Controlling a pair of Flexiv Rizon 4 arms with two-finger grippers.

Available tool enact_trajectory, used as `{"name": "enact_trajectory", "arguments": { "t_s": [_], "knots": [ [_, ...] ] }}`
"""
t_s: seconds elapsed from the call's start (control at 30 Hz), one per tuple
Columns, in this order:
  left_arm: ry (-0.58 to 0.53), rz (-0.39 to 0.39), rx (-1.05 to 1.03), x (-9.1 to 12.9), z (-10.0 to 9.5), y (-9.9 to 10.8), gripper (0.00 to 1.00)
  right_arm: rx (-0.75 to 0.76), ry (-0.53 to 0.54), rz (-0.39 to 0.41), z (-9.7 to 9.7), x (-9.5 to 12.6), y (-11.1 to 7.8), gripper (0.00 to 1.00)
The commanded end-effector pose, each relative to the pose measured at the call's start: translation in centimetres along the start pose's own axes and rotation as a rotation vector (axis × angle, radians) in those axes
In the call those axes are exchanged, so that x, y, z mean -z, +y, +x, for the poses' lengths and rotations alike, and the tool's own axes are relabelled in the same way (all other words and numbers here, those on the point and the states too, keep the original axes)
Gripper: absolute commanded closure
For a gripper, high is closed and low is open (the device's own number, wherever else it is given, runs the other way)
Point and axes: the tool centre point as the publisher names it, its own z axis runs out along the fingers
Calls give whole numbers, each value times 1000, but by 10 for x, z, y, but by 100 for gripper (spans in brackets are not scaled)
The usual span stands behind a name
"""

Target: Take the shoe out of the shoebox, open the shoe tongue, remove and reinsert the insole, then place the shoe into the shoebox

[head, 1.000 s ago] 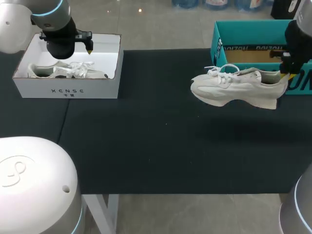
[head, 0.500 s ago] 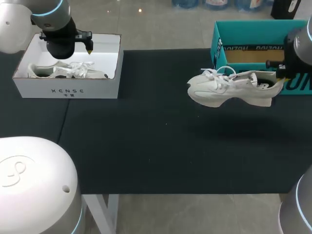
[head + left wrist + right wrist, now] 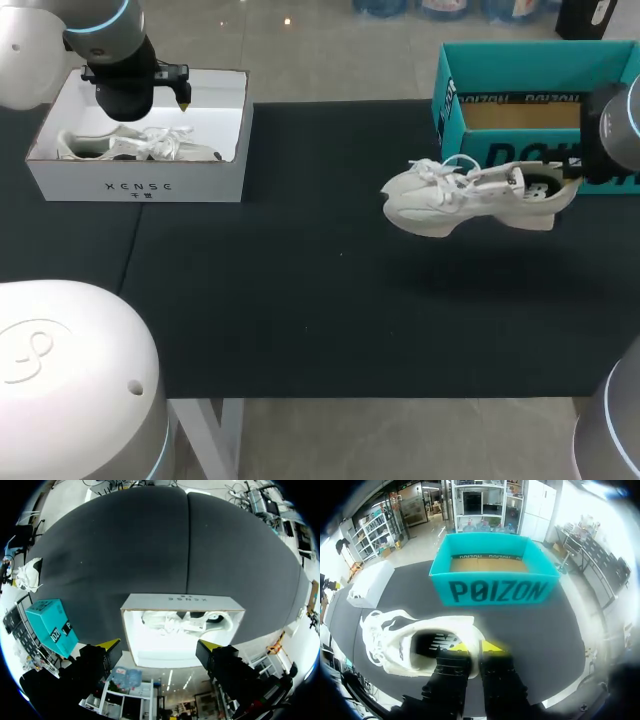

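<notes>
A white sneaker [image 3: 465, 195] hangs above the black table, in front of the teal shoebox [image 3: 520, 80]. My right gripper [image 3: 572, 172] is shut on the heel collar. In the right wrist view the yellow fingertips [image 3: 492, 646] pinch the sneaker's [image 3: 415, 640] heel rim, one inside and one outside, with the teal shoebox [image 3: 495, 590] ahead of them. The sneaker's opening and dark insole face the head camera. My left gripper [image 3: 138, 100] hovers open over a white box [image 3: 140, 185] at the far left. Its fingers [image 3: 111, 644] straddle that box [image 3: 182, 600] with nothing between them.
The white box holds a second white sneaker [image 3: 182, 621], also seen in the head view [image 3: 135, 147]. The teal shoebox looks empty, with a brown floor showing [image 3: 489, 565]. The black mat [image 3: 330, 300] covers the table between the two boxes.
My right arm has carried the sneaker away from the teal box, down and toward the table's front. The sneaker has rolled so its opening shows. The left arm has not moved.
</notes>
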Motion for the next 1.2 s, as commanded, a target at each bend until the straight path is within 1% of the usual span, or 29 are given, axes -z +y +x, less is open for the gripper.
{"name": "enact_trajectory", "arguments": {
  "t_s": [0.03,0.13,0.27,0.33,0.47,0.53,0.6,0.73,0.97,1.2],
  "knots": [
    [0,-1,-1,0,0,0,0,9,-5,-13,14,-8,-12,100],
    [0,-1,-1,0,0,0,0,13,-13,1,31,-14,-21,100],
    [0,-1,-1,0,0,0,0,0,-8,47,61,-23,-35,100],
    [0,-1,-1,0,0,0,0,-4,-7,53,77,-26,-40,100],
    [0,-1,-1,0,0,0,0,1,-35,59,108,-30,-49,100],
    [0,-1,-1,0,0,0,0,9,-66,64,119,-34,-53,100],
    [0,-1,-1,0,0,0,0,18,-92,85,130,-40,-57,100],
    [0,-1,-1,0,0,0,0,-8,-105,140,135,-50,-63,100],
    [0,-1,-1,0,0,0,0,-52,-121,170,134,-54,-70,100],
    [0,-1,-1,0,0,0,0,-40,-116,191,133,-63,-78,100]
  ]
}}
